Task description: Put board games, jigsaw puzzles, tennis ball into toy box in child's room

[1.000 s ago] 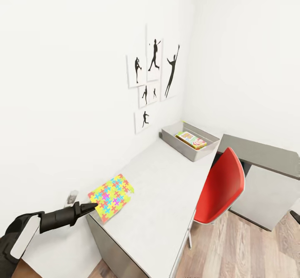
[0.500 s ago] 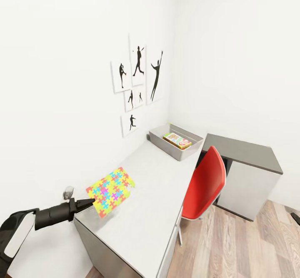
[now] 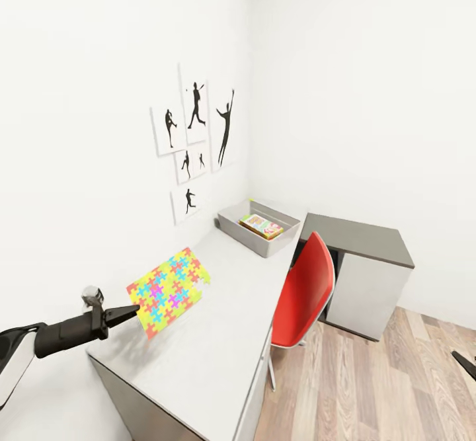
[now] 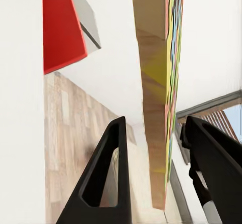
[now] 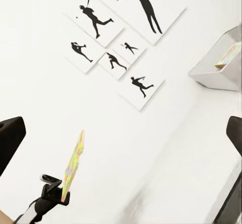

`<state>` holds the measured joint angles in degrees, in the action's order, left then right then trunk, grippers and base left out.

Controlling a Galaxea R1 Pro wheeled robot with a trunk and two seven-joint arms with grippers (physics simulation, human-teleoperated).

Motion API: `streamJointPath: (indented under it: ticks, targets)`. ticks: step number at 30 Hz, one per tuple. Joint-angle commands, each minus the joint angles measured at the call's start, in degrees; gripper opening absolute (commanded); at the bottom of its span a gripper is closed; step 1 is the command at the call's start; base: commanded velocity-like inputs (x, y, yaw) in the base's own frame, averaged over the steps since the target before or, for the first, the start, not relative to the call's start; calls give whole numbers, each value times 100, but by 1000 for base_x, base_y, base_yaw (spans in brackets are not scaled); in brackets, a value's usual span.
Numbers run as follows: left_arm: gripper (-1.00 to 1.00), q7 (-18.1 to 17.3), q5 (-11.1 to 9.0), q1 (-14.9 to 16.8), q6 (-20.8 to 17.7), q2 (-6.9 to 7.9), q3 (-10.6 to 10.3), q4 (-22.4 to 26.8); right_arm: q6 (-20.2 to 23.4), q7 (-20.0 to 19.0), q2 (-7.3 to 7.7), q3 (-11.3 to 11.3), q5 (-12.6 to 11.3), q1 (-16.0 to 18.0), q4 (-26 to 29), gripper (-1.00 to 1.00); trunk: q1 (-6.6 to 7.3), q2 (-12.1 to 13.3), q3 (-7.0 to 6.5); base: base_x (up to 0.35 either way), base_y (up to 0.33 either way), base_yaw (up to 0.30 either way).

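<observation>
Left gripper fingers clamped on jigsaw puzzle corner, puzzle tilted above table, angled toward toy box

White walls, red chair, plank floor

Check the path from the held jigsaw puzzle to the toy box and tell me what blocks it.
Nothing visible does. The left gripper holds the jigsaw puzzle above the table; only bare tabletop lies between it and the toy box. The red chair stands beside the table.

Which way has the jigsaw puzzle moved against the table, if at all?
Yes: up. The left hand has lifted the jigsaw puzzle off the table edge, tilting it.
</observation>
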<state>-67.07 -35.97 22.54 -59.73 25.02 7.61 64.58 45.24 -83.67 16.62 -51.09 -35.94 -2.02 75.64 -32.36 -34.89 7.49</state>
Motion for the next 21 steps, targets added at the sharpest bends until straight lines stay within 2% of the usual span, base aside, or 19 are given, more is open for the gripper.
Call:
streamJointPath:
  ticks: [1,21]
  targets:
    - [-100,-25,1,4,-27,1,-1,2,59,2,3,2,-11,-1,-8,100,20,34,-17,0,0,-204]
    - [-100,-78,2,0,-27,3,-116,11,108,25,0,2,44,18,-50,100,460,836,-520,0,0,-204]
